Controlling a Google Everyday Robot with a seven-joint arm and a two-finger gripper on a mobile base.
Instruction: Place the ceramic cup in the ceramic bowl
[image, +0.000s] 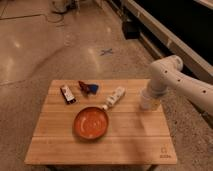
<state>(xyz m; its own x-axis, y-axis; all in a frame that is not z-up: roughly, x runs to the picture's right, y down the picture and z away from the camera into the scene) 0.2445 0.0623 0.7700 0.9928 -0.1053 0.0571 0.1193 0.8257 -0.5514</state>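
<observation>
The ceramic bowl (91, 123), wide, shallow and orange-red, sits on the wooden table (135, 140) a little left of centre, toward the front, and looks empty. My white arm comes in from the right and bends down over the table's right rear part. The gripper (148, 104) is at its lower end, well above the tabletop, about a bowl's width to the right of and behind the bowl. The ceramic cup does not show as a separate thing; I cannot tell it apart from the white end of the arm there.
A white oblong bottle-like object (115, 97) lies just behind the bowl. A red and blue packet (87, 87) and a white and black bar-shaped item (68, 94) lie at the rear left. Polished floor surrounds the table, and a dark wall runs along the right.
</observation>
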